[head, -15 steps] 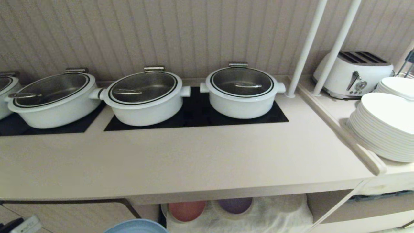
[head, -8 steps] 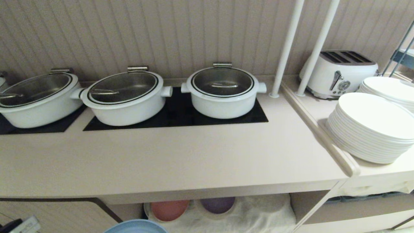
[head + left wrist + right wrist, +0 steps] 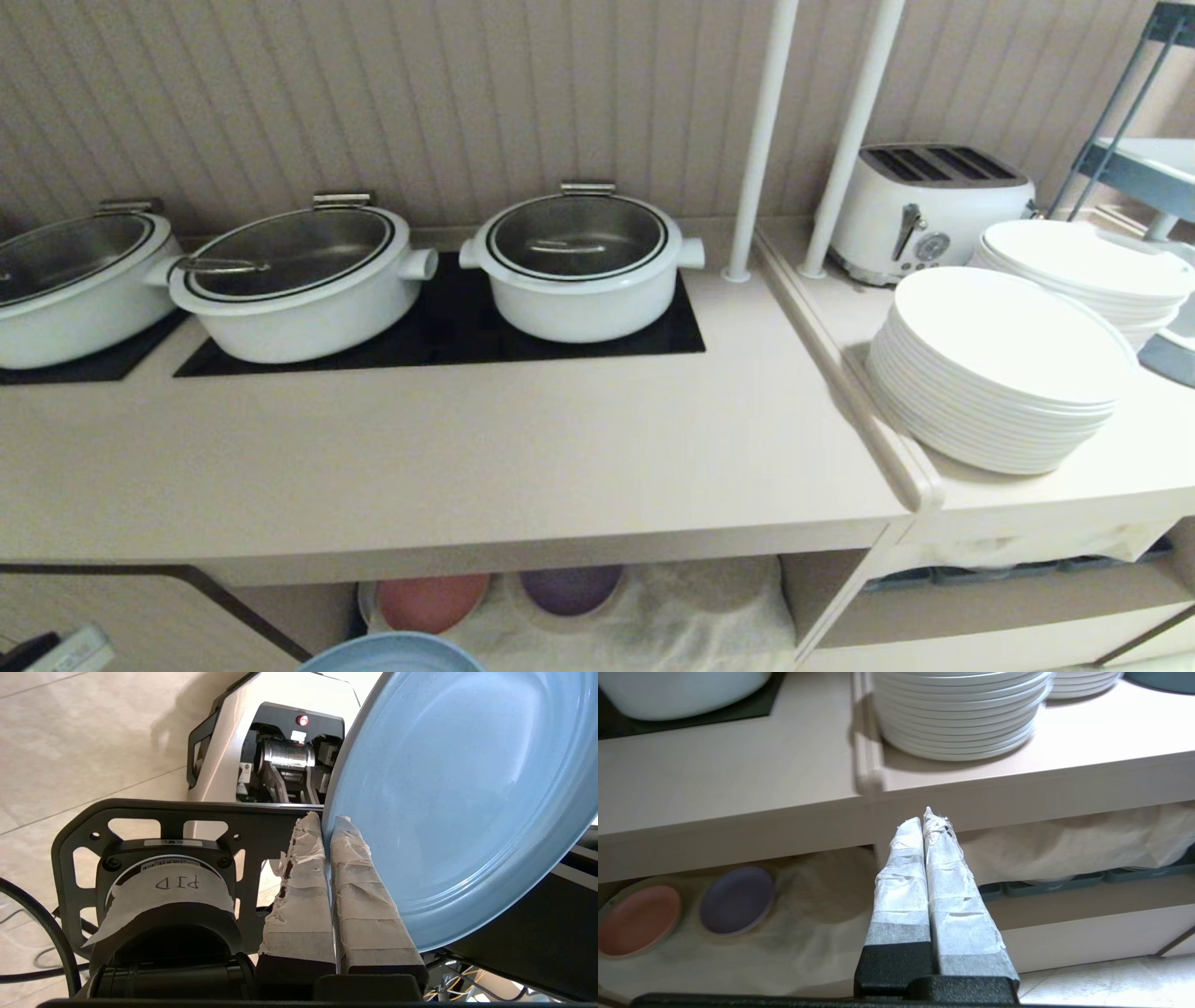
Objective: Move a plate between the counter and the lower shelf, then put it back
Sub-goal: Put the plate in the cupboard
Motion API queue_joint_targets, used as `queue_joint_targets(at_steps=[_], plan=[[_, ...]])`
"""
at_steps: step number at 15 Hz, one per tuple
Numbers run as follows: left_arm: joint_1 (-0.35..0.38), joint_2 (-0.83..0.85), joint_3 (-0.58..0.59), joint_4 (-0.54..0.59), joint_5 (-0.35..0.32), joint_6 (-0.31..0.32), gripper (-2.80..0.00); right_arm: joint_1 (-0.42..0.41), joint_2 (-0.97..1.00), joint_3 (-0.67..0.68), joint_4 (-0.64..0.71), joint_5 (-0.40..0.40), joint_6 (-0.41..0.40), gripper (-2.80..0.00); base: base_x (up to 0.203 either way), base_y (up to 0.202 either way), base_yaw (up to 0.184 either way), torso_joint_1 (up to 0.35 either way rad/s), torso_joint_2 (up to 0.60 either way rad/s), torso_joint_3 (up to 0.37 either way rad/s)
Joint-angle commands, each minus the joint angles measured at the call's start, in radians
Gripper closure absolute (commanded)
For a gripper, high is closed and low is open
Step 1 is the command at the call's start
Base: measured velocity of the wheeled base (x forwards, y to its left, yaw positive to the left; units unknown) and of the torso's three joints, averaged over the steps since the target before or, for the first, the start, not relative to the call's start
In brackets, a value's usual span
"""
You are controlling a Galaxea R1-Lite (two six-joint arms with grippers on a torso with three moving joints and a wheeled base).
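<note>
A round, matte light-blue plate (image 3: 448,802) with a shallow raised rim is held in the air, below the front edge of the counter (image 3: 448,467) — only its top arc shows in the head view. The left gripper (image 3: 327,823) points down beside the robot's base, its taped fingers (image 3: 359,891) pinching the plate's rim. The right gripper (image 3: 927,816) hangs before the counter's edge — fingers pressed together, holding nothing.
</note>
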Motion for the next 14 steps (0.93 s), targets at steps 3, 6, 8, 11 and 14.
queue_joint_targets(at_steps=[3,6,8,11,14], plan=[[-0.002,-0.011,0.006,0.004,-0.002,-0.001,0.00,0.000,0.000,0.000,0.001,0.000,0.000,0.00,0.000,-0.199,0.000,0.003,0.00,0.004],[-0.002,-0.029,0.014,0.007,-0.002,-0.001,0.00,0.000,0.000,0.000,0.001,0.000,0.000,0.00,0.000,-0.198,0.002,0.001,0.00,0.002],[-0.002,-0.041,0.021,0.007,-0.002,-0.001,0.00,0.000,0.000,0.000,0.000,0.000,0.000,0.00,0.000,-0.196,0.000,0.004,0.00,0.001],[-0.002,-0.046,0.026,0.007,-0.002,-0.001,0.00,0.000,0.000,0.000,0.001,0.000,0.000,0.00,0.000,-0.194,-0.002,0.000,0.01,0.003],[-0.002,-0.054,0.026,0.007,-0.002,-0.001,0.00,0.000,0.000,0.000,-0.001,0.000,0.000,0.00,0.000,-0.125,0.002,0.003,0.00,0.001]])
